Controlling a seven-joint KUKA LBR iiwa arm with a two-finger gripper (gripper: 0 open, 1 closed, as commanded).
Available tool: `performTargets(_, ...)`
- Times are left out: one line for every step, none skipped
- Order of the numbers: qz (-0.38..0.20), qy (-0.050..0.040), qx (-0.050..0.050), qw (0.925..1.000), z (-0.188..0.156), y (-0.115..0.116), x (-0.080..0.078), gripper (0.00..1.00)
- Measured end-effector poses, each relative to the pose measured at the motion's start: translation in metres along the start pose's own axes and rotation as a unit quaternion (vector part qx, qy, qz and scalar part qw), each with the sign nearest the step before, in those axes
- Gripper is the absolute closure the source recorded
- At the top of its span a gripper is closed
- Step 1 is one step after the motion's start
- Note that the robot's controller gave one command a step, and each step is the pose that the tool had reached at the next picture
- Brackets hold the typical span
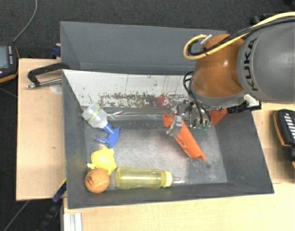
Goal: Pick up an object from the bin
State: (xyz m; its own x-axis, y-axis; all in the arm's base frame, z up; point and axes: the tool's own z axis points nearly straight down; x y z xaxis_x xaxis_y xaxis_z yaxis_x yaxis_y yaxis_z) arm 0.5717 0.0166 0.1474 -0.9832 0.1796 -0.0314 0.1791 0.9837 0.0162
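Jaws: can't tell whether they're open, closed or gripping. The gripper (179, 123) sits low near the back wall of the bin (138, 47), right of centre, and its base is lost in cables and orange hardware.

Left to right:
- Clear spray bottle (96, 115) with a blue trigger head, lying at the back left. Thin see-through plastic, rounded body.
- Yellow toy (103, 159), lumpy and duck-like, smooth plastic or rubber, at the front left.
- Orange ball (97, 181) just below the toy and touching or nearly touching it. Matte and round.
- Yellowish clear bottle (142, 178) on its side along the front wall, long axis left–right, cap end to the right, its base against the ball.
- Orange elongated piece (192, 144), flat-sided and tapering, with the look of hard plastic. It is right at the gripper; whether it is part of the gripper or a separate thing I can't tell.

Key relation: the orange piece's upper-left end is right at the gripper, and its long axis runs diagonally down and to the right, toward the front-right of the bin floor. How that end relates to the gripper I can't tell, so I can't settle on a pick target either. The left-side items are well apart from the gripper.
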Motion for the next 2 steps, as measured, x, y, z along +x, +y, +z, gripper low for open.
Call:
performTargets(-0.031,0.0021,0.0,0.9995,-0.052,0.0,-0.005,1.0)
performTargets(-0.023,-0.0007,-0.001,0.9997,-0.128,0.0,-0.004,1.0)
